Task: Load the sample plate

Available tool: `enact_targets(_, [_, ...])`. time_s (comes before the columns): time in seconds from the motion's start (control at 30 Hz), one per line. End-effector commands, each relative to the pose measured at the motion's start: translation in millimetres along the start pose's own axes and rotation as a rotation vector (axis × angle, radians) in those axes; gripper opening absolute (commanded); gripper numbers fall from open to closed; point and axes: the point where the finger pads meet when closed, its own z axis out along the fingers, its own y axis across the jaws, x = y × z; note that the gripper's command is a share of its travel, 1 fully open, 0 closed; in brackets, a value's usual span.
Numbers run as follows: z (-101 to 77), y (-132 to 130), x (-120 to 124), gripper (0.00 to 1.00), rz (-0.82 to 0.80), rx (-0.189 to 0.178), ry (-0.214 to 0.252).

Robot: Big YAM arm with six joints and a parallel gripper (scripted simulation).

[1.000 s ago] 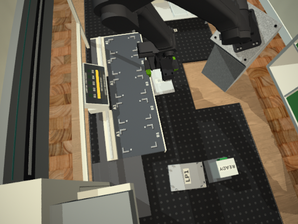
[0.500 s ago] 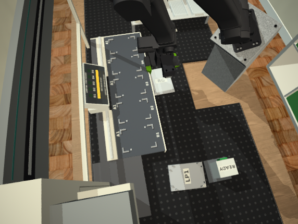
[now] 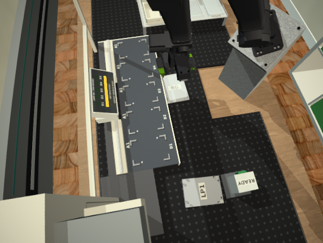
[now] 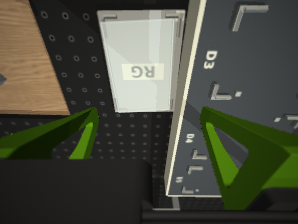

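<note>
My gripper (image 3: 178, 69) (image 4: 149, 112) is open and empty. Its green fingers straddle the right edge of the grey deck (image 3: 141, 93) (image 4: 250, 60) near D4, just short of the regrip nest RG (image 3: 175, 95) (image 4: 140, 45), which holds a clear lid. Deck position D2 (image 3: 144, 118) is empty, and so are the other bracket positions. Lid park LP1 (image 3: 201, 191) is empty at the front. The READY key (image 3: 245, 182) stands just right of it. The shelf at the top edge holds pale labware (image 3: 209, 8), mostly hidden by my arm. I cannot read any label, so I cannot pick out plate C15.
A status panel (image 3: 103, 94) with a yellow bar stands on the deck's far side. The arm's grey pedestal (image 3: 245, 73) is at the upper right. A white-and-grey cabinet (image 3: 70, 220) fills the lower left corner.
</note>
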Motion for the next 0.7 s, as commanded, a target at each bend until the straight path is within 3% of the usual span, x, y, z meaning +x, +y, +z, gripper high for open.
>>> enact_targets(0.0, [-12.7, 6.3, 1.4, 1.00, 0.000, 0.000, 0.007])
enact_targets(0.67, [-41.7, 2.6, 1.8, 1.00, -0.004, 0.006, 0.008])
